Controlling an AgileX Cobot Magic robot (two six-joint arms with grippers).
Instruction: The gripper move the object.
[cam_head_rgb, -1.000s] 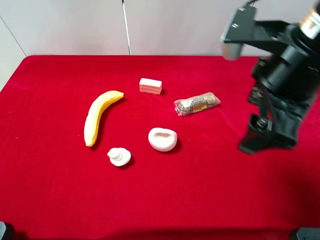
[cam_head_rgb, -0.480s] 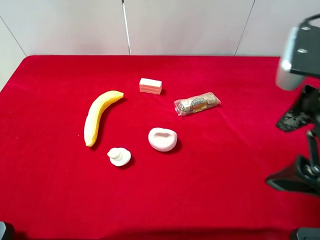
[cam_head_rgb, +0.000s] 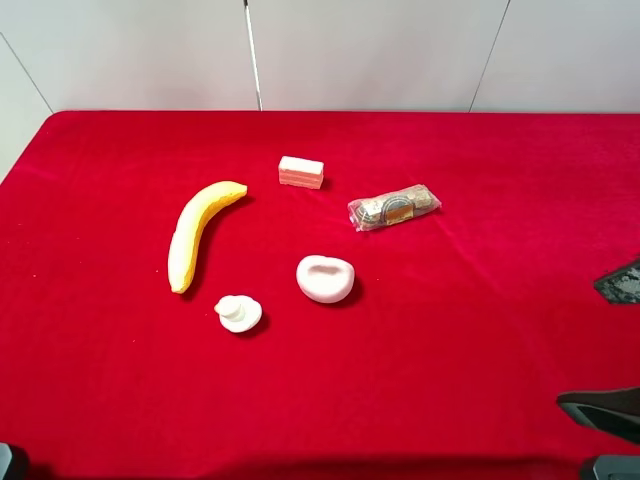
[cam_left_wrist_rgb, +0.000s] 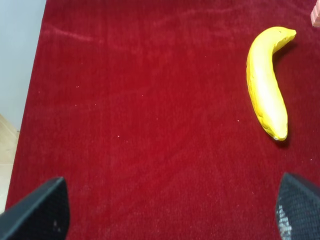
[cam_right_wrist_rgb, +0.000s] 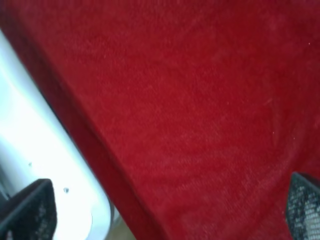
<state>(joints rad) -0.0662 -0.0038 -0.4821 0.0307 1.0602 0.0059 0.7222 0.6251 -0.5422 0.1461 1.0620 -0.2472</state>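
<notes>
The object, a small pink-and-cream layered block (cam_head_rgb: 301, 172), lies on the red cloth at the back centre, and no gripper touches it. Its corner shows at the edge of the left wrist view (cam_left_wrist_rgb: 316, 17). My right gripper (cam_head_rgb: 615, 345) is at the far right edge of the exterior view, far from the block, with only its dark fingertips (cam_head_rgb: 622, 283) showing. In the right wrist view it (cam_right_wrist_rgb: 165, 210) is open and empty over the cloth's edge. My left gripper (cam_left_wrist_rgb: 167, 212) is open and empty, short of the banana (cam_left_wrist_rgb: 267, 95).
A banana (cam_head_rgb: 200, 232) lies left of the block. A clear-wrapped brownish snack packet (cam_head_rgb: 394, 207) lies to its right. A white bowl-like piece (cam_head_rgb: 326, 278) and a smaller white piece (cam_head_rgb: 238, 313) sit nearer the front. A white table edge (cam_right_wrist_rgb: 45, 165) borders the cloth.
My right arm has pulled away to the right and down, from looming over the right side to only its fingertips at the frame's edge. The objects have not moved.
</notes>
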